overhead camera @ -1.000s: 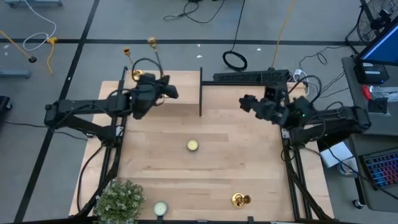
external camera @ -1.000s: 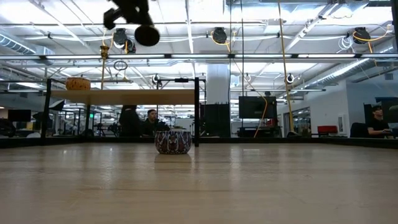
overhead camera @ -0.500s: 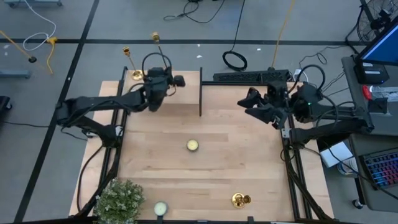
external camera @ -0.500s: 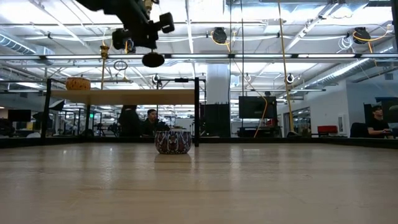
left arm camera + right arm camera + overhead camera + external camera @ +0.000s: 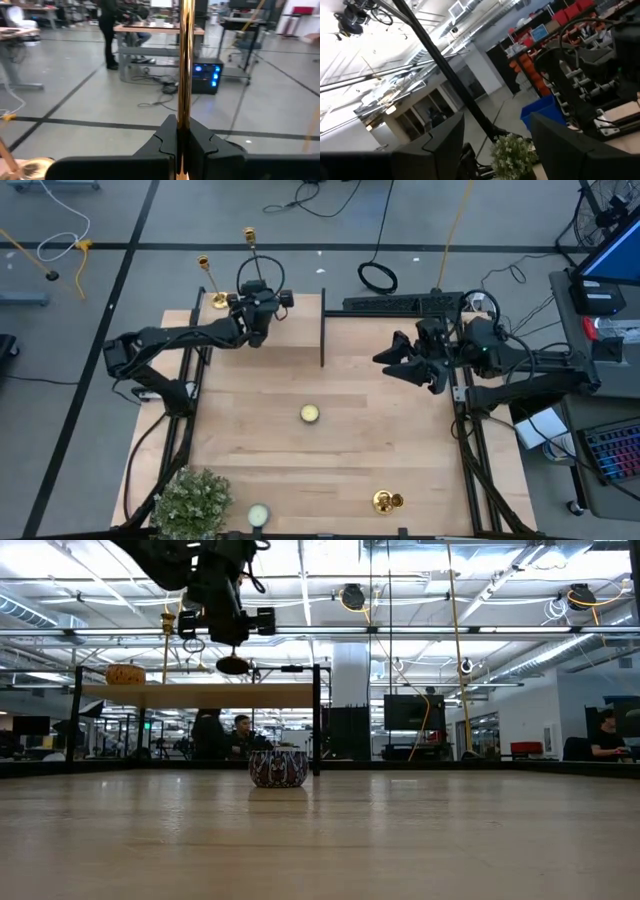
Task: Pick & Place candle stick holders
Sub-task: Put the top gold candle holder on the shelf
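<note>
At table's far-left edge: left gripper [image 5: 179, 145] pinches candlestick [image 5: 186, 60], shown by wrist and high views | right gripper [image 5: 495, 135] spread, empty

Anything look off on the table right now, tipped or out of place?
One candle stick holder seems to lie tipped on its side near the table's front edge. Another is clamped in the left gripper above the back-left corner. Nothing spilled or damaged shows.

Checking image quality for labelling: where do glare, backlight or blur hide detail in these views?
Low view: bright ceiling lights silhouette the left end effector. Left wrist view: the held candle stick holder has a glossy streak along its stem; the room behind is soft. Right wrist view: overexposed ceiling, and the near fingers are blurred. High view: evenly lit.
</note>
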